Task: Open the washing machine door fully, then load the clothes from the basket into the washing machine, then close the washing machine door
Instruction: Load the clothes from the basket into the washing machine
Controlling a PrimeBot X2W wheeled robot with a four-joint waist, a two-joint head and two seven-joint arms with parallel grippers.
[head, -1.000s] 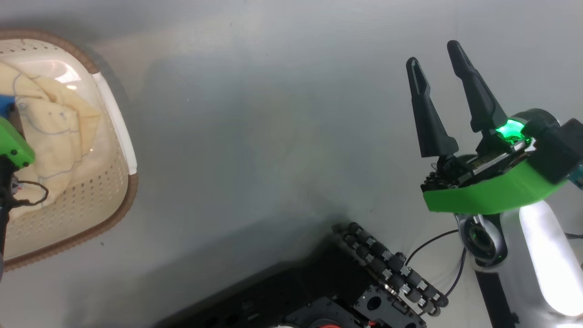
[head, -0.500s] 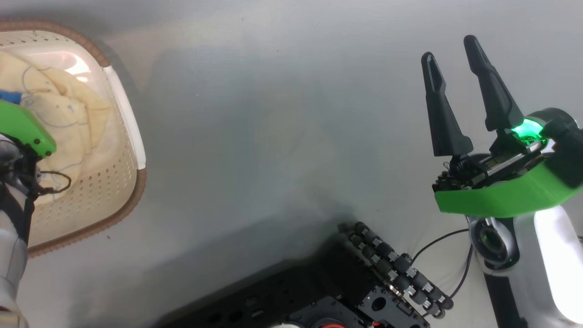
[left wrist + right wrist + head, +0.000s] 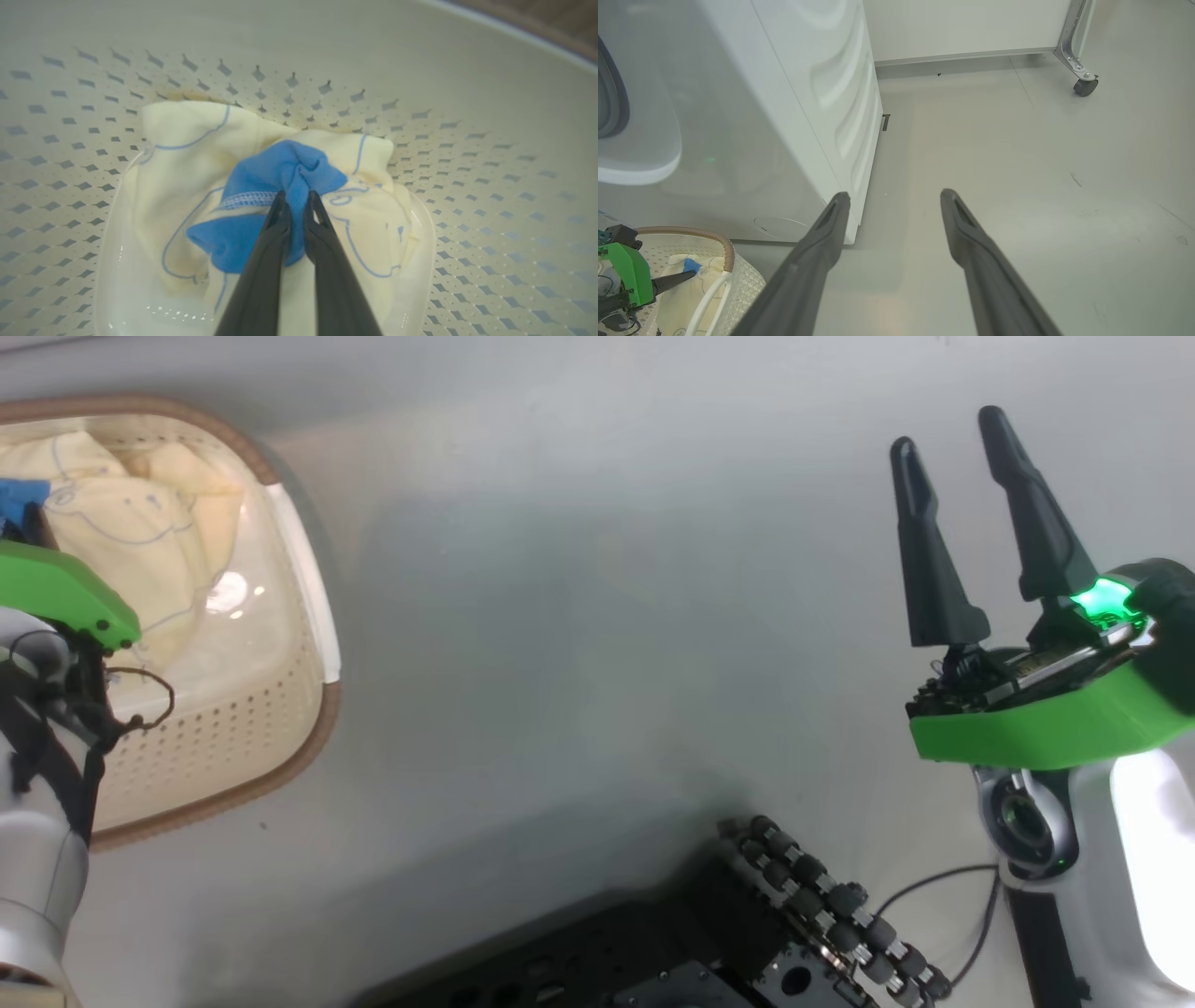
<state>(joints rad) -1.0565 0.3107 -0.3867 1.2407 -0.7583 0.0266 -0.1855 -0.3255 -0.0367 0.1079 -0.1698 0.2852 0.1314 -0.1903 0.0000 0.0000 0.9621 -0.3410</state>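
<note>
At the bottom centre of the left wrist view, our left gripper has its two dark fingers pinched shut on the blue patch of the clothes. The clothes lie bunched in the bottom of the basket, mid-frame. We judge this the loading step, with the grasp made. Next we must lift the garment clear of the perforated walls without dragging the basket, then carry it off for loading. In the head view our left arm reaches down into the basket at the left edge. Our right gripper hangs at the right edge, fingers spread and empty, pointing up the frame. Farther off, at the upper left of the right wrist view, stands the washing machine.
</note>
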